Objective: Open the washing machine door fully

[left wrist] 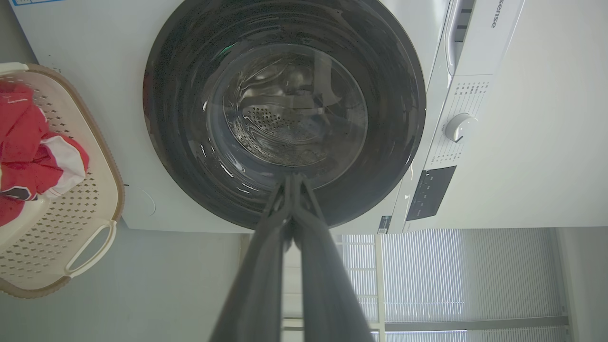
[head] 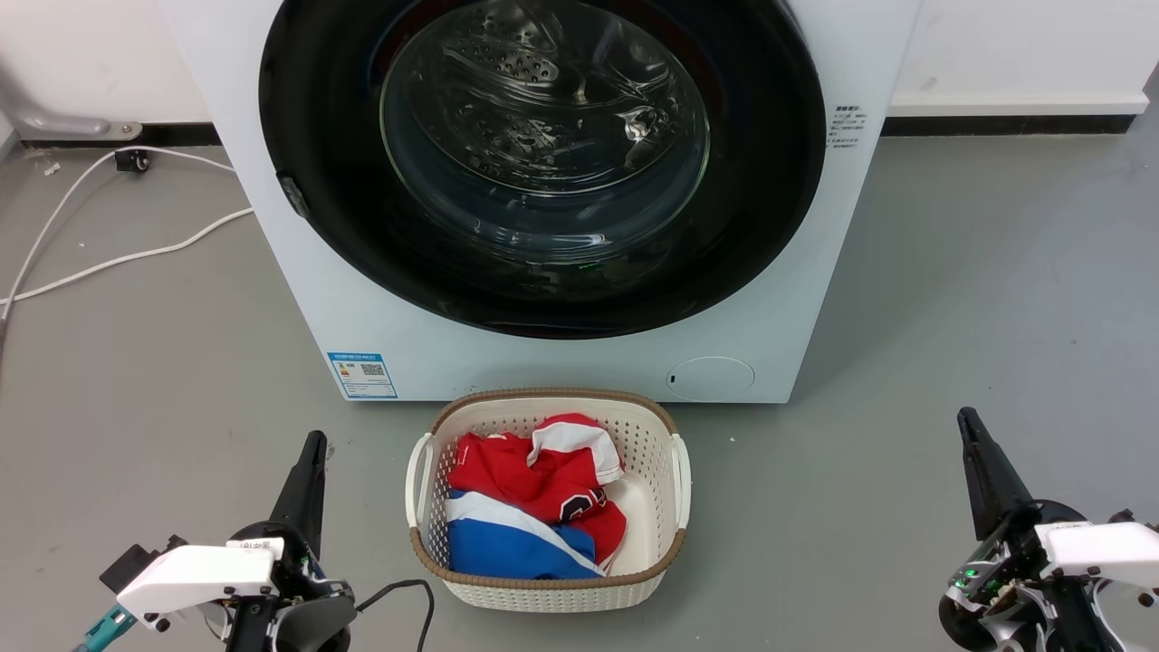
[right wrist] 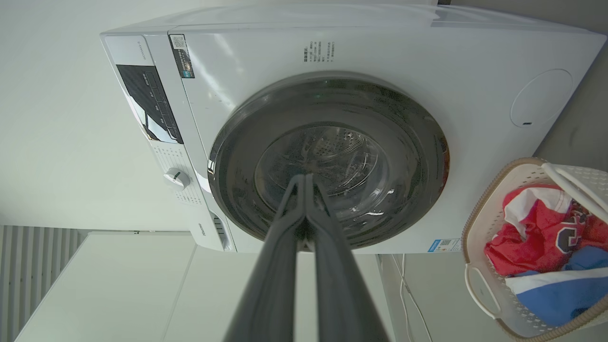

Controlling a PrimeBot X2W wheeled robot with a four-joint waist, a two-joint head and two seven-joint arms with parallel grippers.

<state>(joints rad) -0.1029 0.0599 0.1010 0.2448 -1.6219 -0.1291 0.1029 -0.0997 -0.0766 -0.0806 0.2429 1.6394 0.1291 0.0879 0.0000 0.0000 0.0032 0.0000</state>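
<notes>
The left hand (head: 314, 444) hung low at the robot's left with its two long dark fingers pressed together, nothing between them, tips aimed at the machine. The right hand (head: 967, 418) mirrored it on the other side, fingers likewise together and empty. Both were well apart from the washing machine door (head: 543, 163), which sat shut and flush in the white washing machine (head: 299, 308), its glossy black rim ringing the clear bowl with the steel drum visible behind. A small grey notch (head: 292, 195) on the rim's left edge looked like the catch, so the left hand seemed the likelier one to start the pull, though nothing had been touched yet. Between the hands, close against the machine's foot, stood a laundry basket (head: 677, 471) holding red, white and blue clothes (head: 534, 489). That basket was the main hazard: a forward roll to reach the door could shove it or tip it, and it narrowed the room for a low arm. The rim's slick curve was another; fingers kept together might skate off it instead of hooking the catch, and a pull at the hinge side would strain the door without freeing it. A white cable (head: 136, 254) trailing over the floor (head: 996, 272) on the left could snag a wheel.
</notes>
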